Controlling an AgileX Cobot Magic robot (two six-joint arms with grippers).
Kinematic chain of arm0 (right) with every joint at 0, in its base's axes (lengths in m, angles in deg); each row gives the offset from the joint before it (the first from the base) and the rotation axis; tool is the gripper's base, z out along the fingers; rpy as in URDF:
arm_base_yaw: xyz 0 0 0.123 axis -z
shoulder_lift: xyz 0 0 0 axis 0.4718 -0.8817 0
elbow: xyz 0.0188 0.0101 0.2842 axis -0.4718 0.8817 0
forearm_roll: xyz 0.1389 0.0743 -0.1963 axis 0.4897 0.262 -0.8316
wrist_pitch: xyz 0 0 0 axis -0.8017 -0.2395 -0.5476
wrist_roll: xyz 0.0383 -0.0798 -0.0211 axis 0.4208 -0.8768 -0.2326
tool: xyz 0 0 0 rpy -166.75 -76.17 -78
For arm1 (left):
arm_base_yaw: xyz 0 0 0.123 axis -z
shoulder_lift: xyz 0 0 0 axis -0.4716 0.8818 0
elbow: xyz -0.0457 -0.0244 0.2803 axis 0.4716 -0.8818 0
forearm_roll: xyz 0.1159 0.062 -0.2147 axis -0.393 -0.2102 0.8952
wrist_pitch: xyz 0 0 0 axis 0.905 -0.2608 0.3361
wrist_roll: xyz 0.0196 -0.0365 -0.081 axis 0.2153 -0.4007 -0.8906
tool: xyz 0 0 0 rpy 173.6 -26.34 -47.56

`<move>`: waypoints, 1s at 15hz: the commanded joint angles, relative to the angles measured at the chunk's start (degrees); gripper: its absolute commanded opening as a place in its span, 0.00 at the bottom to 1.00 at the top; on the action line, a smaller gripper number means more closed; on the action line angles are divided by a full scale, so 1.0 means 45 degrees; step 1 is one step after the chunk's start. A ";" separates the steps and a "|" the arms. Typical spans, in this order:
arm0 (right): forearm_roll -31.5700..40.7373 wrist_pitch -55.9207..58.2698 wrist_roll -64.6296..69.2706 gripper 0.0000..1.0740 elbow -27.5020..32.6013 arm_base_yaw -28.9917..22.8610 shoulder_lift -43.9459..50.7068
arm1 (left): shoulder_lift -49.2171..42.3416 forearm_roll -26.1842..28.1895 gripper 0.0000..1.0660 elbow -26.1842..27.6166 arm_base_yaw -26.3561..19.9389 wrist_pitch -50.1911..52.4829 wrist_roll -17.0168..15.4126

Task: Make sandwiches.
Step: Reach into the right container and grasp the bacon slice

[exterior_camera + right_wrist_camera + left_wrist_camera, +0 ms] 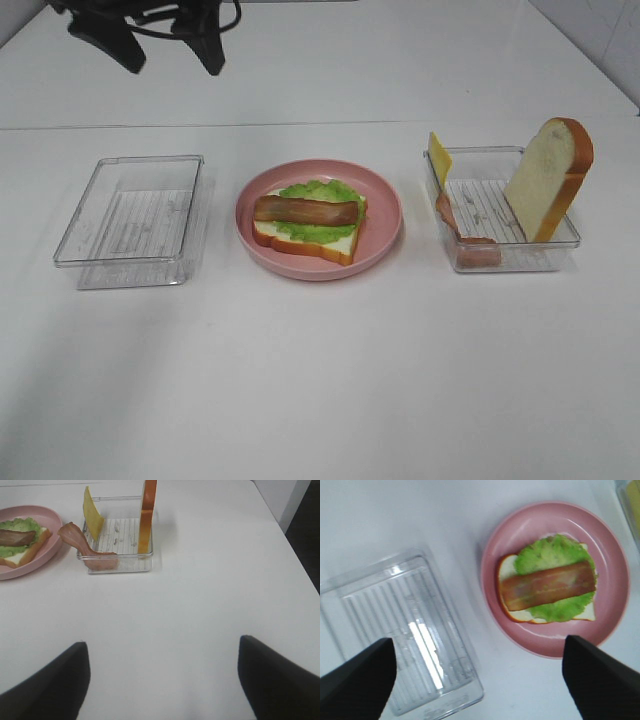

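The sandwich stack (pixel 305 215) lies on the pink plate (pixel 385 215): one white bread slice, green lettuce (pixel 322 192) and one brown bacon strip (pixel 305 210). It also shows in the left wrist view (pixel 547 585) and the right wrist view (pixel 20 542). A second bread slice (pixel 548 180) stands upright in the right clear tray (pixel 500 262), with a yellow cheese slice (pixel 439 158) and a bacon strip (pixel 455 225). My left gripper (pixel 480 680) is open and empty above the table between the left tray and the plate; it also shows at the top of the exterior view (pixel 160 50). My right gripper (pixel 162 680) is open and empty, well short of the right tray (pixel 125 567).
An empty clear tray (pixel 130 215) sits left of the plate and shows in the left wrist view (pixel 395 630). The table's right edge (pixel 292 545) drops to a dark floor.
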 commanded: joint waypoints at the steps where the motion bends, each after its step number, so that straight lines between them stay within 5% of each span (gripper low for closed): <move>1: 0.0013 -0.0153 -0.0013 0.73 0.0051 0.0064 0.0191 | -0.1082 -0.0917 0.80 -0.0013 0.0051 -0.0980 -0.0318; 5: 0.0013 -0.0153 -0.0013 0.73 0.0051 0.0064 0.0191 | -0.3807 -0.0929 0.80 -0.2279 0.0051 -0.0980 0.0013; 15: 0.0013 -0.0153 -0.0013 0.73 0.0051 0.0064 0.0191 | -1.2452 -0.0917 0.80 -1.3789 0.0051 0.1948 0.0153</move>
